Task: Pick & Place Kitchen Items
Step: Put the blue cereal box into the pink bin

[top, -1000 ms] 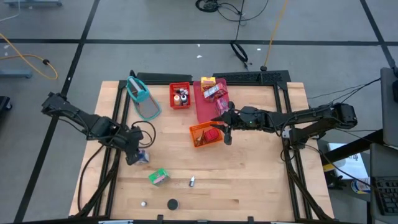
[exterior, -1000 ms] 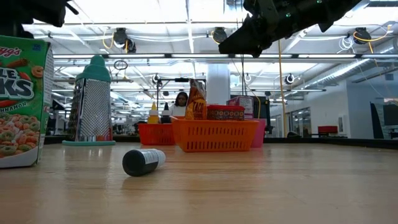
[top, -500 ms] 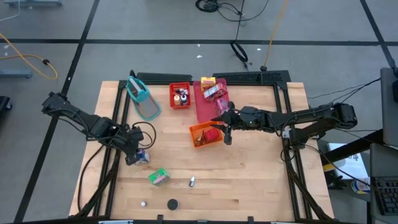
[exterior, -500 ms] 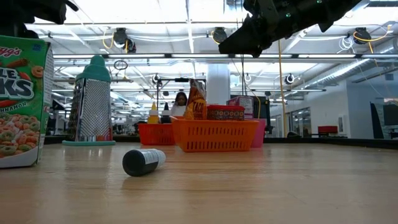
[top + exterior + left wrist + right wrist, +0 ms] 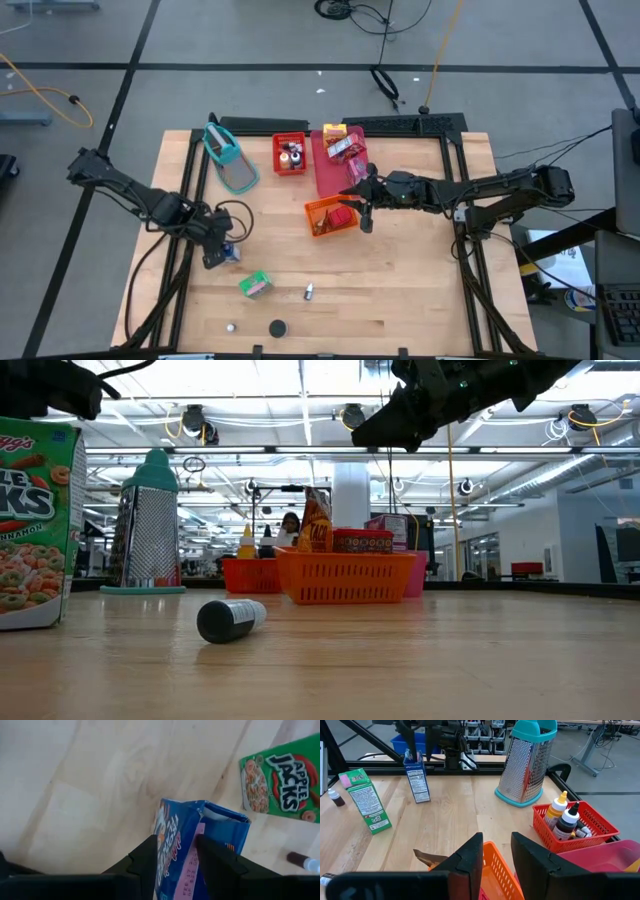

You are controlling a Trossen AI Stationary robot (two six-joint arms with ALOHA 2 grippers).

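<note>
- Two arms are working over the desk (image 5: 420, 270); the left tool (image 5: 222, 251) is reaching for a blue box (image 5: 200, 850) near the desk's left side.
- Just beside it, a green cereal box (image 5: 254, 285) is standing near the front edge.
- Bare wood is stretching wide to the right.
- The right tool (image 5: 364, 216) is hovering at the orange tray's (image 5: 322, 222) edge, fingers slightly parted, gripping nothing.

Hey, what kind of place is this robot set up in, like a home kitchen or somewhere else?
Probably a robotics lab or open workshop, not a kitchen. The wooden table stands on a grey tiled floor with loose cables, and the low view shows industrial ceiling lights and a person at work far behind.
</note>
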